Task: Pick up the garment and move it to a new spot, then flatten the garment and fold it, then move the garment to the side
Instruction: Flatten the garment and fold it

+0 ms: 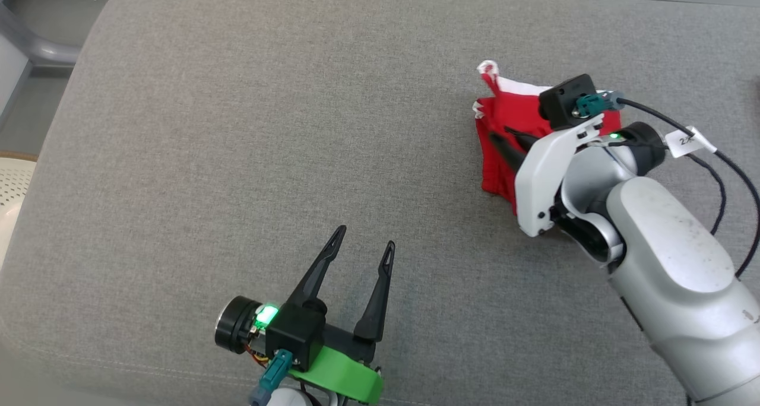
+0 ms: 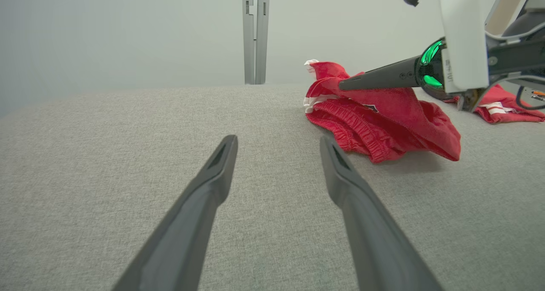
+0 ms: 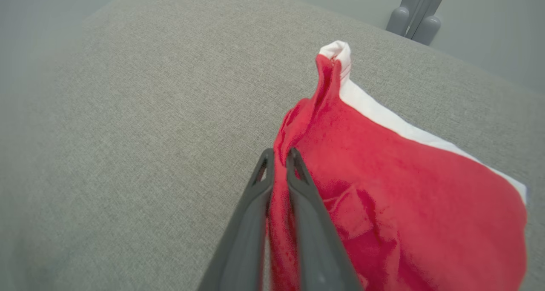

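Currently: the folding step, well along, by my reading. Your right claw [image 3: 279, 155] is narrow, its fingers nearly together with a fold of the red garment [image 3: 404, 184] pinched between them near the white-trimmed edge. The garment lies folded right of the middle of the grey padded surface [image 1: 237, 127], with most of the cloth resting there and one peak pulled up. Your left claw [image 1: 364, 240] is wide and empty, hovering over the near middle of the padded surface, well apart from the cloth. Folding is well along; the cloth is in a compact bundle, with the elastic waistband doubled under. For the next move, you need to lay the pinched edge down to finish the fold, and let go. Then keep the left claw clear while the right one tidies the folded garment. Risk: a single thin fold may slip out. Count: claws, two; garments, one for certain. A further red patch with white stripes lies beyond the right wrist, and I cannot tell whether it is the same piece.
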`<state>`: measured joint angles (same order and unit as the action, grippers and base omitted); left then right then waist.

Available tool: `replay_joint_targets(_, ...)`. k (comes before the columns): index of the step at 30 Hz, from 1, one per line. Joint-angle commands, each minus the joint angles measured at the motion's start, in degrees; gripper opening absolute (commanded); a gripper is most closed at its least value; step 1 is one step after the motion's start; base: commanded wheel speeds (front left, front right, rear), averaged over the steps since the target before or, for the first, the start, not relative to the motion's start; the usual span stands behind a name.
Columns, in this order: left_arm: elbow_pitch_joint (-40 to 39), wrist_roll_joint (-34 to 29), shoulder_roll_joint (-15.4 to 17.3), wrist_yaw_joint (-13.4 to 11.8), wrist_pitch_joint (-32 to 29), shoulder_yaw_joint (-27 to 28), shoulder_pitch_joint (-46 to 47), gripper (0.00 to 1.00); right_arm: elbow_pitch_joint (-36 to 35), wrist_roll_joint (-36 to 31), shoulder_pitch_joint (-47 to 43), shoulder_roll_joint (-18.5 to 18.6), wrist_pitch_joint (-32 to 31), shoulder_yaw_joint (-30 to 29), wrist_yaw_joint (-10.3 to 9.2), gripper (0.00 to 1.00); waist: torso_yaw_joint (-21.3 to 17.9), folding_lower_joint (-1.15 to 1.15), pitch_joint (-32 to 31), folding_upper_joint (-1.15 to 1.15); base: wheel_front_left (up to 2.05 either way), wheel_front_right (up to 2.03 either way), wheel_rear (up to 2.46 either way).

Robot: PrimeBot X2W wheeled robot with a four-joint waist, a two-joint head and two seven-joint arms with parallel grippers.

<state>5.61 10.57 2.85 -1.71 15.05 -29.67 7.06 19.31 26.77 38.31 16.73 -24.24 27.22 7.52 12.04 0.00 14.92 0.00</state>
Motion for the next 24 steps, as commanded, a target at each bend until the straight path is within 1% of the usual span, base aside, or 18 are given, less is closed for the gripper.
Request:
replay_joint_targets(1, 0.0, 0.4, 0.1, -0.2, 0.1, 0.0, 0.9, 1.00, -0.2, 1.0, -0.4, -0.8, 1.1, -0.1, -0.06, 1.00, 0.0, 0.00, 0.2, 0.00, 0.00, 0.00, 0.00)
replay_joint_targets(3, 0.0, 0.4, 0.1, -0.4, 0.1, 0.2, 0.9, 1.00, -1.7, 3.2, -0.3, -1.8, 3.5, -0.4, -0.06, 1.00, -0.4, 0.00, 0.3, 0.00, 0.00, 0.00, 0.00)
replay_joint_targets(5, 0.1, 0.2, 0.1, -0.4, 0.1, 0.6, 0.7, 1.00, -3.6, 5.1, -0.3, -1.7, 6.3, -0.7, -0.06, 1.00, -1.1, 0.00, 0.1, 0.00, 0.00, 0.00, 0.00)
replay_joint_targets(8, 0.0, -0.2, 0.1, -0.4, 0.1, 1.4, 0.4, 1.00, -6.6, 5.9, -1.1, 0.3, 10.9, -1.9, -0.06, 1.00, -2.6, 0.00, -0.6, 0.00, 0.00, 0.00, 0.00)
replay_joint_targets(13, -0.5, -1.3, 0.1, -0.4, 0.1, 3.2, -0.8, 1.00, -9.2, 3.9, -4.6, 5.2, 19.3, -5.0, -0.04, 1.00, -5.7, 0.00, -2.2, 0.00, 0.00, 0.00, 0.00)
replay_joint_targets(18, -1.0, -1.8, 0.1, -0.3, 0.1, 5.7, -2.4, 1.00, -7.7, 1.6, -10.2, 8.3, 28.2, -6.6, -0.03, 1.00, -8.5, 0.00, -3.8, 0.00, 0.00, 0.00, 0.00)
replay_joint_targets(21, -1.3, -2.3, 0.1, 0.1, 0.1, 7.3, -3.5, 1.00, -5.5, 0.6, -14.0, 7.7, 33.5, -7.8, -0.03, 1.00, -10.0, 0.00, -4.8, 0.00, 0.00, 0.00, 0.00)
replay_joint_targets(24, -1.6, -2.5, 0.1, 0.4, 0.1, 8.5, -4.5, 1.00, -2.9, -0.2, -17.1, 7.0, 36.5, -8.1, -0.04, 1.00, -10.7, 0.00, -5.4, 0.00, 0.00, 0.00, 0.00)
